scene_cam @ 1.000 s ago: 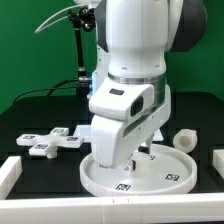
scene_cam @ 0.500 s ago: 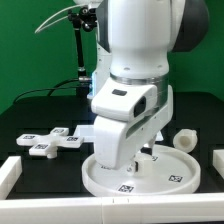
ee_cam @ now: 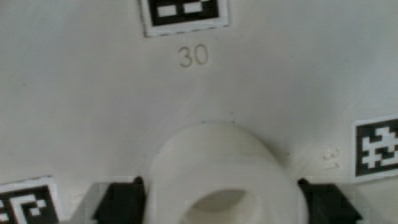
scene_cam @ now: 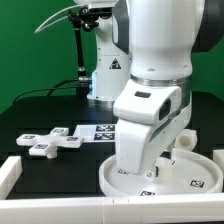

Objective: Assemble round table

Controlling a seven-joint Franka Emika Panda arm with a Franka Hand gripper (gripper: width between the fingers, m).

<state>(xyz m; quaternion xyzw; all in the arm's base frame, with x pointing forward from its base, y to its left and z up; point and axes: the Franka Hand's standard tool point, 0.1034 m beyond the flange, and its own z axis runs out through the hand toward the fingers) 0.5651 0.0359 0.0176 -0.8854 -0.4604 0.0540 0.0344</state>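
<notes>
The large round rimmed disc (scene_cam: 192, 181) lies flat on the black table at the front of the exterior view's right. My gripper (scene_cam: 139, 164) reaches straight down onto it, its fingertips mostly hidden by the hand. In the wrist view the disc's tagged surface (ee_cam: 107, 100) fills the frame. My gripper (ee_cam: 221, 205) is shut on the raised hollow hub (ee_cam: 217, 165) at the disc's middle, with the dark fingers (ee_cam: 121, 202) on either side. The short post (scene_cam: 186, 141) lies on its side behind the disc. The cross-shaped foot piece (scene_cam: 46, 142) lies at the left.
The marker board (scene_cam: 100, 131) lies flat behind the foot piece. White rails stand at the front left (scene_cam: 9, 172) and at the right edge (scene_cam: 217, 160). A black stand (scene_cam: 80, 50) rises at the back, with green backdrop behind.
My arm has moved toward the exterior view's right, and the disc has slid right with it, closer to the post and right rail. Foot piece and post have not moved.
</notes>
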